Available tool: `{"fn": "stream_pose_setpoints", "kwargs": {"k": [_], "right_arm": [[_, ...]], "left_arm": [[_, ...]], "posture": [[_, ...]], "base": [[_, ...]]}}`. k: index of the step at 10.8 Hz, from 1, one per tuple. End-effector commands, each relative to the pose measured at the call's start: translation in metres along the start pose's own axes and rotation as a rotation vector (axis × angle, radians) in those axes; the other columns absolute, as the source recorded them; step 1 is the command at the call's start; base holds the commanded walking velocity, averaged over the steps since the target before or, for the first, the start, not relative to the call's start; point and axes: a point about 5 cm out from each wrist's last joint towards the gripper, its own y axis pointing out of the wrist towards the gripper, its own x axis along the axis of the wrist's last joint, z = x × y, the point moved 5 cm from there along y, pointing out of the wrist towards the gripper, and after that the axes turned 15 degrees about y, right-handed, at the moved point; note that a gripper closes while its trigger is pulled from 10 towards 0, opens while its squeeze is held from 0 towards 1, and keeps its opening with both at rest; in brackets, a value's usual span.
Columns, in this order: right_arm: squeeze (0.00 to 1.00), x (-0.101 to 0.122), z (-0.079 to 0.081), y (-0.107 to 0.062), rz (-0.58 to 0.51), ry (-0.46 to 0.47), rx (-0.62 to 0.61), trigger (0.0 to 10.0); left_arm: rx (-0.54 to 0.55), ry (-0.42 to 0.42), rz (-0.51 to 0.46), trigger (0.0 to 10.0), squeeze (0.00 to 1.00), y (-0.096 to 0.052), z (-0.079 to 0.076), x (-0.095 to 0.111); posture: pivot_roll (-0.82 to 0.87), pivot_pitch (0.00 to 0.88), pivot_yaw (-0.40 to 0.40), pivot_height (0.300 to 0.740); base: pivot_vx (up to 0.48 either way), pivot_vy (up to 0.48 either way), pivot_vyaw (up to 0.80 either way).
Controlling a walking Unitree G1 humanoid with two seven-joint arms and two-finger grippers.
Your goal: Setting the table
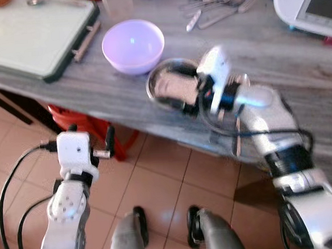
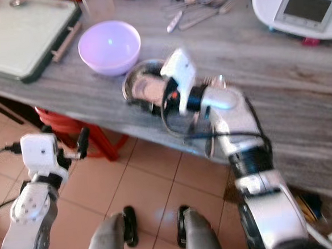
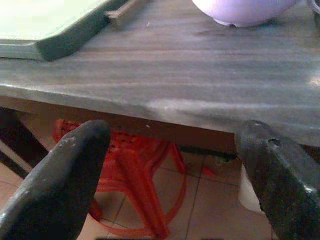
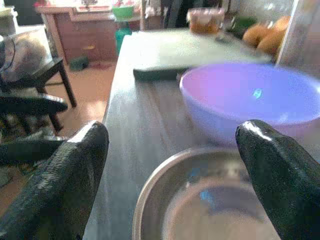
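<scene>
The right pincer (image 4: pixel 170 180) is hovering spread over the steel bowl (image 1: pixel 172 84) near the worktop (image 1: pixel 300 86) edge, beside the purple bowl (image 1: pixel 133 45), and should probably pinch one rim wall squarely.

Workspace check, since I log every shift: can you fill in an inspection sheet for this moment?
Surface: grey wood-grain table, robot standing at its near edge.
Job's things: steel bowl near the edge, purple bowl just beyond it.
Clutter: green tray, utensils, white appliance.
Grippers: right gripper jaws open over the steel bowl; left gripper open, below table edge.
Cables: black leads on left arm.
Surroundings: tiled floor, red stool under the table.
</scene>
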Motion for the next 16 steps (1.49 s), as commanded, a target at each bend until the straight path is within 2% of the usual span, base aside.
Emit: {"fn": "stream_pose_setpoints", "kwargs": {"k": [1,2,3,4,5,6,8,9,10,11,12,14,16], "right_arm": [[0.0,0.016,0.008,-0.006,-0.076,-0.018,-0.024,10.0],[0.0,0.023,0.012,-0.013,-0.138,-0.043,-0.085,10.0],[0.0,0.027,0.01,-0.024,-0.226,-0.024,-0.224,10.0],[0.0,0.02,0.006,-0.039,-0.272,-0.017,-0.374,10.0],[0.0,0.01,0.002,-0.056,-0.273,-0.052,-0.516,10.0],[0.0,0.006,0.0,-0.066,-0.278,-0.064,-0.598,10.0],[0.0,-0.016,-0.007,-0.106,-0.223,-0.148,-0.878,10.0],[0.0,-0.021,-0.005,-0.112,-0.217,-0.15,-0.912,10.0],[0.0,-0.04,-0.006,-0.128,-0.186,-0.107,-1.012,10.0],[0.0,-0.055,-0.001,-0.131,-0.148,-0.114,-1.037,10.0],[0.0,-0.068,0.0,-0.133,-0.14,-0.06,-1.067,10.0],[0.0,-0.069,-0.001,-0.139,-0.143,-0.055,-1.099,10.0],[0.0,-0.079,-0.005,-0.153,-0.107,-0.031,-1.165,10.0]], "left_arm": [[0.037,0.002,0.002,10.0,0.0,-0.005,0.008,0.0],[0.06,0.006,0.007,10.0,0.0,-0.006,0.008,-0.001],[0.084,0.018,0.02,10.0,0.0,-0.005,0.007,-0.003],[0.099,0.014,0.024,10.0,0.0,0.0,0.004,-0.005],[0.101,-0.005,0.013,10.0,0.0,0.006,0.002,-0.003],[0.103,-0.011,0.006,10.0,0.0,0.009,0.002,-0.002],[0.075,-0.052,-0.008,10.0,0.0,0.015,-0.007,-0.003],[0.079,-0.047,-0.006,10.0,0.0,0.014,-0.008,-0.005],[0.073,-0.059,0.021,10.0,0.0,0.007,-0.011,-0.013],[0.049,-0.074,0.03,10.0,0.0,0.003,-0.019,-0.016],[0.036,-0.072,-0.003,10.0,0.0,0.01,-0.024,-0.009],[0.056,-0.051,-0.02,10.0,0.0,0.018,-0.018,-0.006],[0.039,-0.049,-0.022,10.0,0.0,0.016,-0.017,-0.008]], "posture": [[0.04,0.239,0.005,0.74],[0.03,0.228,0.005,0.74],[0.02,0.214,0.001,0.74],[0.0,0.177,-0.003,0.74],[-0.01,0.158,-0.002,0.74],[-0.01,0.155,-0.001,0.74],[-0.04,0.114,0.007,0.74],[-0.04,0.105,0.01,0.74],[-0.04,0.087,0.02,0.74],[-0.05,0.082,0.024,0.74],[-0.05,0.084,0.021,0.74],[-0.05,0.087,0.022,0.74],[-0.05,0.099,0.024,0.74]], "base": [[0.0,0.0,0.0],[0.0,0.0,0.0],[0.0,0.0,0.0],[0.0,0.0,0.0],[0.0,0.0,0.0],[0.0,0.0,0.0],[0.0,0.0,0.0],[0.0,0.0,0.0],[0.0,0.0,0.0],[0.0,0.0,0.0],[0.0,0.0,0.0],[0.0,0.0,0.0],[0.0,0.0,-0.8]]}}
